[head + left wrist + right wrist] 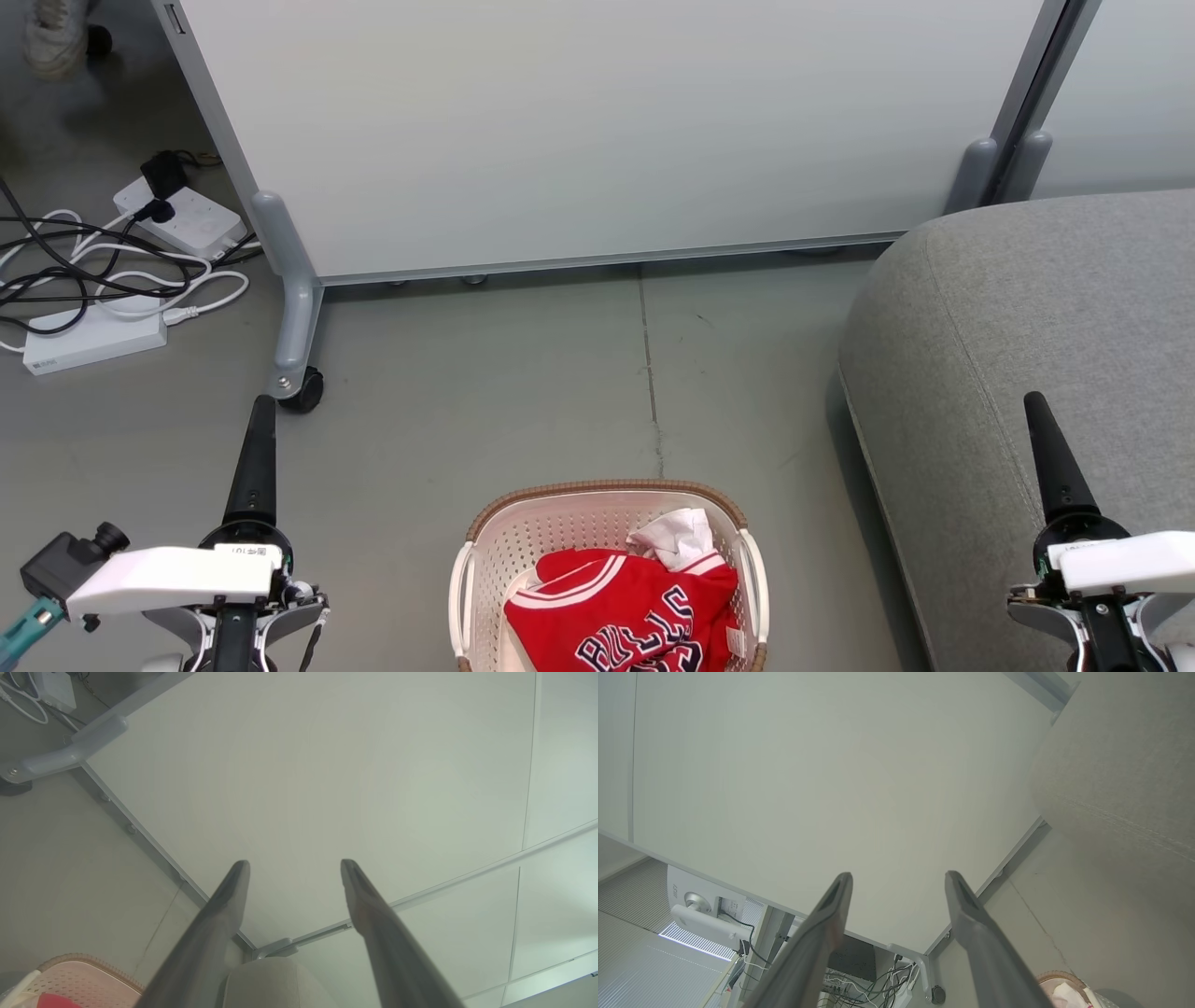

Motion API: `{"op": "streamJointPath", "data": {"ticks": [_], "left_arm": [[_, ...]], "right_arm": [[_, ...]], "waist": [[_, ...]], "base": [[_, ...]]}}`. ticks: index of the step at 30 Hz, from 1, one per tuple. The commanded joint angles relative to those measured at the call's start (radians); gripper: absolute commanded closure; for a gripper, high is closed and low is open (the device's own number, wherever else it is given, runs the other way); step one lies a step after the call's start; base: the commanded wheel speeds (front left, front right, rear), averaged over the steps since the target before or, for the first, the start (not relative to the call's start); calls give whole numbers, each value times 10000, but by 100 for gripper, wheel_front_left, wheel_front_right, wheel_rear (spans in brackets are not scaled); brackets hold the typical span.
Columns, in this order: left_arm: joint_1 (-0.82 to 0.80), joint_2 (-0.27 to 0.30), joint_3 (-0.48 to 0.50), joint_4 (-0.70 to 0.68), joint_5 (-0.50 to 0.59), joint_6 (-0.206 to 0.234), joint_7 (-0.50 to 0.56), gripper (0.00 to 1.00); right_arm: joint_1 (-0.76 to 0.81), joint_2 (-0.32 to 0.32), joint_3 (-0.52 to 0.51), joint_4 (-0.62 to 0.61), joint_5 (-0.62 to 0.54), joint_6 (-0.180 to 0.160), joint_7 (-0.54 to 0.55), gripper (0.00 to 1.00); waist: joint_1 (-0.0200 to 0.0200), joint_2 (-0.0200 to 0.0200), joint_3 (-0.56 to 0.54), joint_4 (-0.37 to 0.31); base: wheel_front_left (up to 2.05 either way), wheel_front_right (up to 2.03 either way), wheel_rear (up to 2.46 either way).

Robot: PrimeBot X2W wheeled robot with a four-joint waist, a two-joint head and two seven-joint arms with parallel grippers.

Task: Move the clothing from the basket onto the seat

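Observation:
Red clothing (pixel 624 607) with white striped trim and black-and-white lettering lies bunched in the cream basket (pixel 558 519), which stands on the floor at the bottom centre of the head view; a white piece (pixel 674 539) lies on top. The basket's rim (pixel 88 963) also shows in the left wrist view. The grey seat (pixel 1027 317) fills the right side. My left gripper (pixel 293 868) stands open and empty, left of the basket. My right gripper (pixel 899 879) is open and empty over the seat's front part. In the head view each shows one dark finger (pixel 257 457) (pixel 1050 457).
A white partition panel (pixel 597 131) on a grey wheeled foot (pixel 294 364) stands behind the basket. Power strips and tangled cables (pixel 103 271) lie on the floor at far left. A person's shoe (pixel 56 37) is at the top left corner. Bare grey floor (pixel 523 392) separates basket and panel.

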Motion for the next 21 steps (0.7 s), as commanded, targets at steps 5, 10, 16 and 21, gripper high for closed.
{"op": "streamJointPath", "data": {"ticks": [5,10,16,21], "left_arm": [[-330,252,-182,-470,1636,197,-259,0],[-276,479,-387,-621,2842,415,-439,0],[-207,755,-665,-712,4095,703,-614,0],[-170,913,-833,-767,4884,936,-613,0]], "right_arm": [[-133,-189,67,-493,-1622,40,-297,0],[-160,-244,198,-682,-2781,42,-485,0],[-220,-311,383,-676,-4084,44,-705,0],[-237,-270,395,-572,-4885,46,-837,0]], "waist": [[0,0,4,19],[0,0,2,25],[0,0,-1,30],[0,0,-11,43]], "base": [[0,0,0],[0,0,0],[0,0,0],[0,0,0]]}}
